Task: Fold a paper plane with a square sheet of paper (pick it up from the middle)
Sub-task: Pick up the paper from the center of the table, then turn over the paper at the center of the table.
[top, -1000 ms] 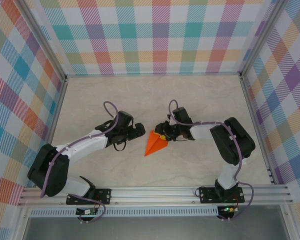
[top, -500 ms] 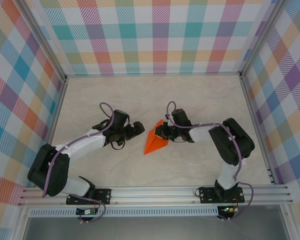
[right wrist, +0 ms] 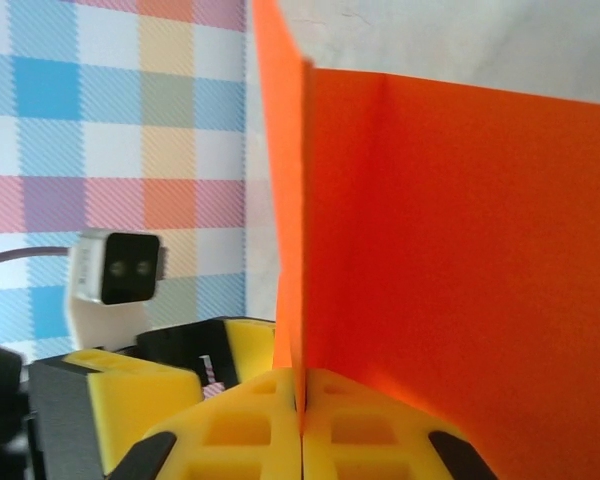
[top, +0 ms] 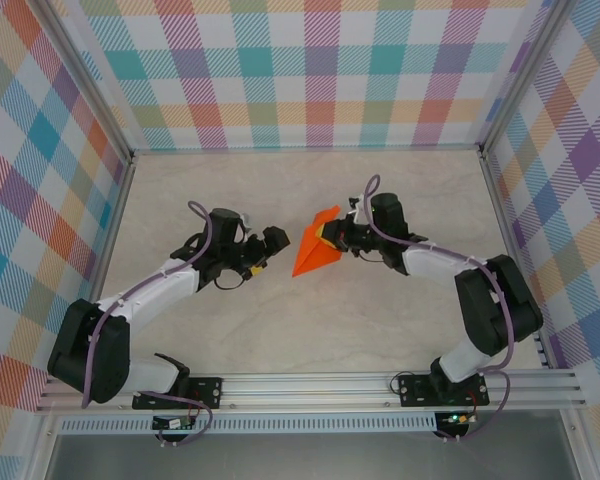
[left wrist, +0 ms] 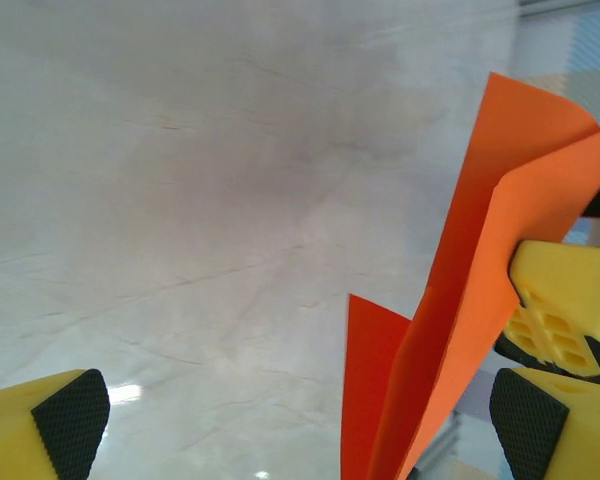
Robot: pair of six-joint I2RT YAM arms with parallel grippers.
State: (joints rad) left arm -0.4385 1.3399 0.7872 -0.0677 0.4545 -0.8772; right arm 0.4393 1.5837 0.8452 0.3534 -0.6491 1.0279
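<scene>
Carried farther from my bases than a second ago, the paper plane (top: 313, 256) now hangs near mid-table, pinched at its wide tail end by my right gripper (top: 334, 236), whose yellow pads have closed flat on the fold. Both arms have stretched out with it.

The orange dart's long axis runs from the tail at my right fingers, on the far right, to the sharp nose, which points near and left. Its folded layers stand on edge rather than lying flat. Whether the nose touches the table (top: 400, 320) I cannot tell.

My left gripper (top: 269, 248) waits just beside the plane on its left, jaws spread wide, holding nothing and clear of the paper. It is the free claw, and the plane lies to its right with a wing face turned toward it. Any second grip, I judge, would come from that side.

Beneath is a pale, marbled, smooth tabletop. Plaid walls (top: 320, 70) close off the left, far and right sides, well apart from both arms, leaving ample room to work.
</scene>
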